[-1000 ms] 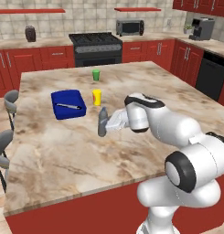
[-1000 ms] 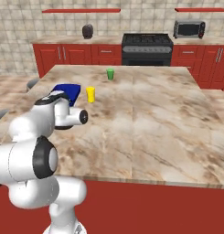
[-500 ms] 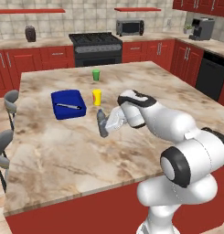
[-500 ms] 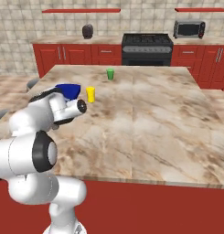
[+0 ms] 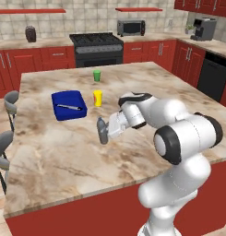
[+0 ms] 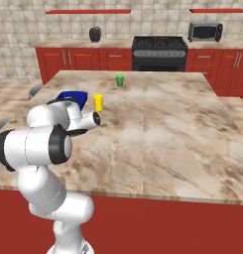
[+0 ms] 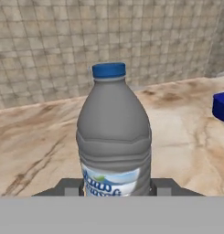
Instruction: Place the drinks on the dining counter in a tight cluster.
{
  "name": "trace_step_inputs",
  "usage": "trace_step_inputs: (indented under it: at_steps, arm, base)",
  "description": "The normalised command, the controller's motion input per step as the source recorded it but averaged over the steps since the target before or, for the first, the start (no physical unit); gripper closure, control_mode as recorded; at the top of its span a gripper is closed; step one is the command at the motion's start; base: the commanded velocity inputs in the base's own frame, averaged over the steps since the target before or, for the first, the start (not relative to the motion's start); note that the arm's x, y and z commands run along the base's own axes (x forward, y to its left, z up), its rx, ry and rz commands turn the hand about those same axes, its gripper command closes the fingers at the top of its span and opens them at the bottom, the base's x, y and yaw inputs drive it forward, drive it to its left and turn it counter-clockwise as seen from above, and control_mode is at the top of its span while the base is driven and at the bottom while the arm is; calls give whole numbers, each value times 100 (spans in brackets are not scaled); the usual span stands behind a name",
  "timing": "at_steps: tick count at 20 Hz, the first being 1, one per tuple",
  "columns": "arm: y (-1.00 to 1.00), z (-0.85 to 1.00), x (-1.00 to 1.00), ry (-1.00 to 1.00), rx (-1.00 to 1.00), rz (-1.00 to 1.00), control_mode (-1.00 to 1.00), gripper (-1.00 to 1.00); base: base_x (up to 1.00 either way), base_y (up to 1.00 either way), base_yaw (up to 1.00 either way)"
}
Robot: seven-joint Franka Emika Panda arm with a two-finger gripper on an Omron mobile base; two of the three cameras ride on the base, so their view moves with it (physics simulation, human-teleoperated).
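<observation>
A small grey plastic bottle (image 5: pixel 102 130) with a blue cap stands upright over the middle left of the dining counter (image 5: pixel 63 161). My gripper (image 5: pixel 106 132) is shut on it from the right side. In the hand view the bottle (image 7: pixel 114 132) sits upright between my two dark fingertips (image 7: pixel 70 186), which press on its labelled lower part. Its base is hidden, so I cannot tell whether it rests on the marble top (image 6: pixel 162 134). My arm (image 6: pixel 68 119) stretches over the counter's left half.
A blue box (image 5: pixel 68 105) with a thin utensil in it lies behind the bottle to the left. A yellow cup (image 5: pixel 98 97) stands beside it and a small green cup (image 5: pixel 97 75) farther back. Grey stools (image 5: pixel 10 99) line the counter's left side.
My gripper has carried the bottle a little lower and nearer to the counter's front. The cups and the blue box have stayed where they were.
</observation>
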Motion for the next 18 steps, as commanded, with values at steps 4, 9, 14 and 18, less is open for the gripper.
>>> trace_step_inputs:
  at_steps: [4,9,14,18]
  arm:
    - [-16,-24,11,0,2,11,-100,100]
    - [-10,-29,0,0,13,8,-100,100]
    - [-4,-25,14,0,17,4,-100,100]
    - [0,0,14,-3,2,0,-100,100]
  base:
    - [0,0,0]
    - [0,0,0]
    - [0,0,0]
    - [0,0,0]
